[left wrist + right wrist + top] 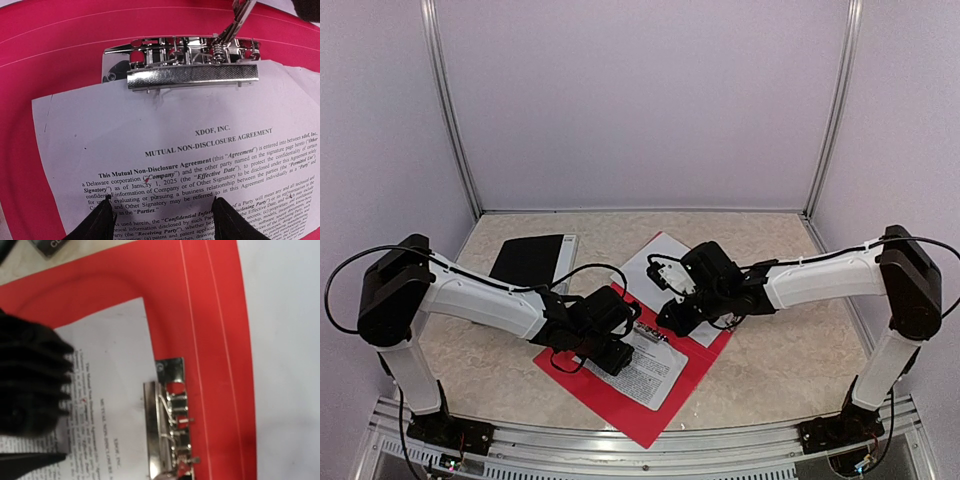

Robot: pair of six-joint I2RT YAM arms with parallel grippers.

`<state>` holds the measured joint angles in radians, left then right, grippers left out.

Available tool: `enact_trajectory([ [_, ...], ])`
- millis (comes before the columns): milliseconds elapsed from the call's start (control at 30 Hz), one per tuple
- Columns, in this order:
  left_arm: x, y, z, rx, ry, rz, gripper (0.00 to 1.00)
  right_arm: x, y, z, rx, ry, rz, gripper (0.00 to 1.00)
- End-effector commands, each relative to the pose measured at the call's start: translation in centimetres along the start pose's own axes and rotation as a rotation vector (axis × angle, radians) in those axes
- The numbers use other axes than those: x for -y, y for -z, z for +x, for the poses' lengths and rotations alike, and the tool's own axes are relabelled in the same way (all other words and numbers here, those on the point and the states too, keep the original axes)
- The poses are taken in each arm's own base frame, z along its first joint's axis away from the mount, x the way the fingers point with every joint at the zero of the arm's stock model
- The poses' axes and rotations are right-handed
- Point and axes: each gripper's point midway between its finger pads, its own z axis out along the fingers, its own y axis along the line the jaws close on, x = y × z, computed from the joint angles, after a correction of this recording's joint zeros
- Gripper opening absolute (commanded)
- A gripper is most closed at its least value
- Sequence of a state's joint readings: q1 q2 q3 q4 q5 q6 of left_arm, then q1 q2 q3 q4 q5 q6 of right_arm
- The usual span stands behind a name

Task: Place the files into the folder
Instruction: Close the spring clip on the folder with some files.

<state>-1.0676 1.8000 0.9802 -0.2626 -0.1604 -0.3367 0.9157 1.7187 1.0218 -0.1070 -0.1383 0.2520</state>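
The red folder (620, 410) (50, 50) (210, 315) lies open on the table. One of the files, a printed sheet (655, 372) (200, 150) (115, 365), rests on it with its top edge under the bar of the metal clip (650, 333) (192, 65) (170, 420). The clip's lever (235, 22) stands raised. My left gripper (615, 355) (167, 207) is open, its fingertips (102, 222) down on the printed sheet. My right gripper (665, 318) hovers over the clip, seemingly shut on the lever; its fingers are hidden. A second white sheet (655, 262) (285, 340) lies under the right arm.
A black book (530, 258) lies at the back left of the table. White enclosure walls stand on three sides. A metal rail (620, 440) runs along the near edge between the arm bases.
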Motion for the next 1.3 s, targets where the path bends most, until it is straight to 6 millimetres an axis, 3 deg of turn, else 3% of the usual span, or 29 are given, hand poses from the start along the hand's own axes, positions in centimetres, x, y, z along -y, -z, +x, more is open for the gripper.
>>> enact_trajectory([
  [0, -0.5, -0.6, 2.1, -0.055, -0.002, -0.021, 0.64, -1.3, -0.6, -1.8, 0.048, 0.025, -0.048, 0.1],
  [367, -0.6, -0.5, 2.1, -0.05, 0.005, -0.022, 0.64, -1.2, -1.6, -1.7, 0.042, 0.029, -0.047, 0.17],
  [667, -0.5, -0.5, 2.0, -0.048, 0.004, -0.021, 0.64, -0.9, -0.4, -1.9, 0.05, 0.026, -0.022, 0.38],
  [900, -0.4, -0.5, 1.8, -0.043, 0.008, -0.018, 0.64, -0.7, 1.3, -0.7, 0.04, 0.021, -0.009, 0.55],
  [1100, -0.3, -0.2, 1.3, -0.034, 0.006, -0.012, 0.64, -0.5, 2.0, 1.2, 0.024, 0.01, -0.008, 0.51],
  [1267, -0.2, -0.2, 1.3, -0.033, 0.013, -0.007, 0.64, 0.3, 1.2, 3.4, -0.004, 0.008, 0.017, 0.48],
])
